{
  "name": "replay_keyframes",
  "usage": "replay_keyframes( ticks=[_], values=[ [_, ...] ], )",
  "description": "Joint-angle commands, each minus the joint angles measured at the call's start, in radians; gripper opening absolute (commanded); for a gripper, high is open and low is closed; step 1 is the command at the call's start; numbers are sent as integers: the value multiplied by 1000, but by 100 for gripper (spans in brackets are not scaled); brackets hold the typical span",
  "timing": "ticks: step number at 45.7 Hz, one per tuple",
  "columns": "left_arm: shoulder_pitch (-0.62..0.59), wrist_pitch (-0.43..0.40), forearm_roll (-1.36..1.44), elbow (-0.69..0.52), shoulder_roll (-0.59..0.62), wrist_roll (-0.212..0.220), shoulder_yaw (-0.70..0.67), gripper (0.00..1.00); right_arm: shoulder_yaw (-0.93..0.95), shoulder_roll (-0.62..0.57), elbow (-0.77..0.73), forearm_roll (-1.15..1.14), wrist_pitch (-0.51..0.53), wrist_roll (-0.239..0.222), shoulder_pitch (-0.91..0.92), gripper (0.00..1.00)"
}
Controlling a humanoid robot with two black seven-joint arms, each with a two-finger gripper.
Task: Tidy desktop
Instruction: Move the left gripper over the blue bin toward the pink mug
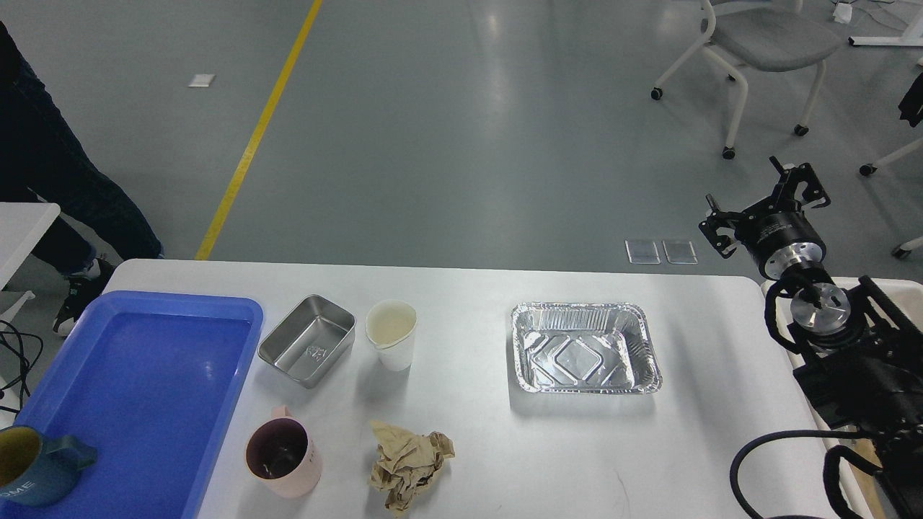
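The white desktop [469, 447] fills the lower part of the head view. On it lie a steel tin [307, 339], a white paper cup [391, 333], a pink mug [283, 458], a crumpled brown paper wad [407, 465] and a foil tray [583, 348]. A blue mug [32, 465] stands in the near corner of the blue tray [144, 375] at the left. My right gripper [763, 201] hangs open and empty past the desktop's far right corner, above the floor. My left gripper is out of view.
A cream-white bin [905, 292] sits beside the desktop's right edge, partly behind my right arm. A person's legs [50, 180] stand at the far left. Office chairs [764, 43] are on the floor at the back right.
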Motion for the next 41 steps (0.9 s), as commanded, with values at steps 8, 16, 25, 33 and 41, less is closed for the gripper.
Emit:
replay_keyframes(
  ticks=[8,16,25,33,41],
  values=[
    [1,-8,24,-2,-103,58,-11,97,1,-3,5,0,0,0,-7,100],
    [-6,-38,62,-2,-236,153,-14,97,1,-3,7,0,1,0,-18,100],
    [-84,-40,85,12,-433,207,-11,98,1,-28,8,0,5,0,-42,100],
    [-87,-40,146,15,-580,219,-5,98,4,-43,16,0,18,0,-64,100],
    [-90,-40,160,15,-658,237,-5,98,4,-62,19,0,18,0,-65,100]
  ],
)
